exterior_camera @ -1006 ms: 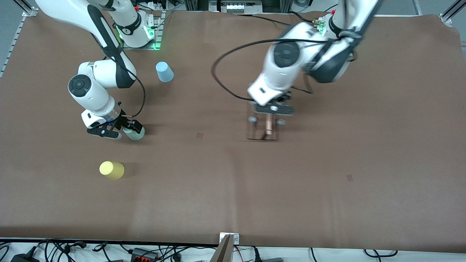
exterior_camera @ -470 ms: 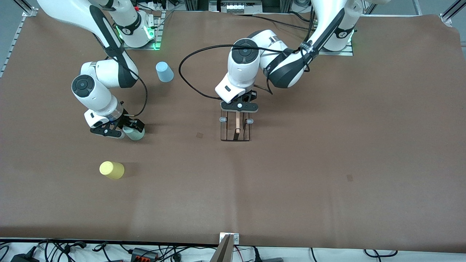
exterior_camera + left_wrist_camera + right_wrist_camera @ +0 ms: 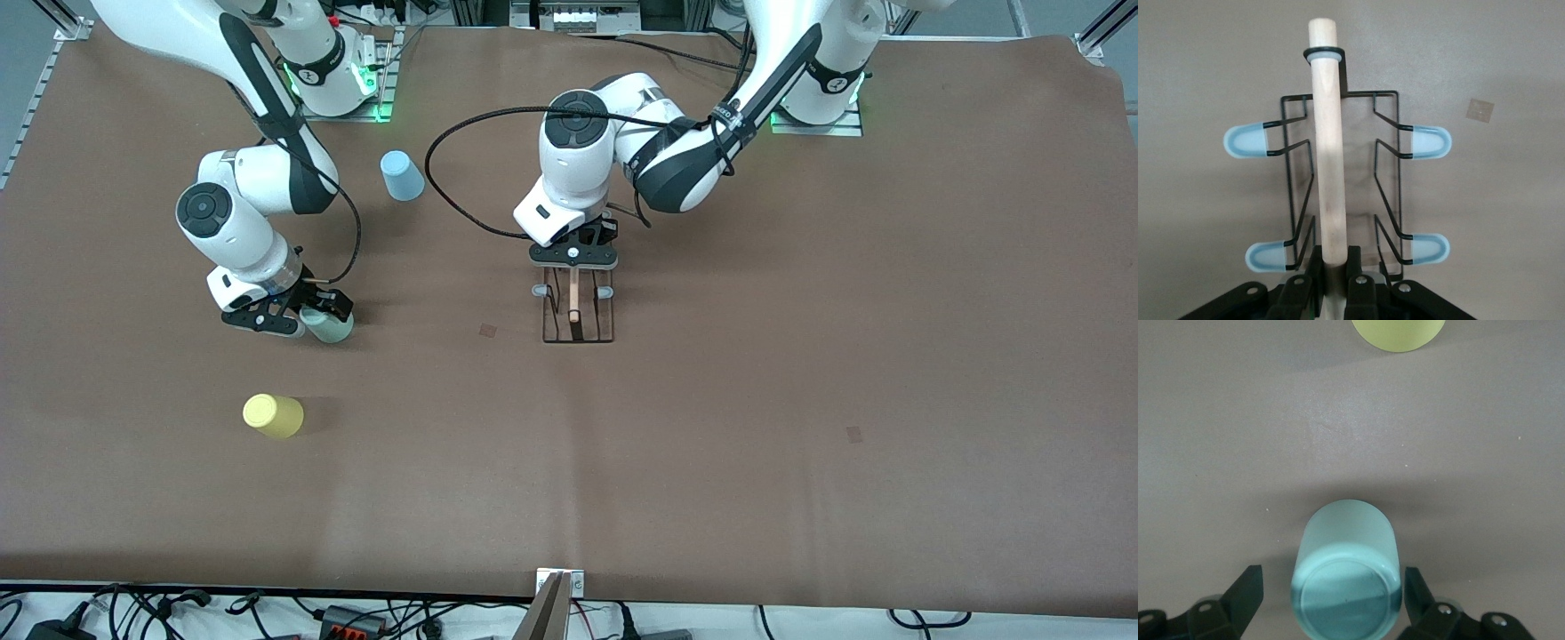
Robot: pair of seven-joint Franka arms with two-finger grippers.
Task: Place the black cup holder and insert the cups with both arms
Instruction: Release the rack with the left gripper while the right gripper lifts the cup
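The light wooden rod [image 3: 1328,147] of the thin black wire cup holder [image 3: 577,313] is clamped by the left gripper [image 3: 573,258], while the upside-down pale green plastic cup [image 3: 1345,577], toward the right arm's end of the table from the holder, is straddled by the parted, untouching fingers [image 3: 1245,590] of the right gripper [image 3: 293,313].

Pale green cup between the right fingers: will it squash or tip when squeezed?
The pale green cup looks thin-walled plastic, so probably light and liable to flex. It stands upside down, wide rim on the table, so likely steady. The right gripper straddles it, apparently not yet touching.
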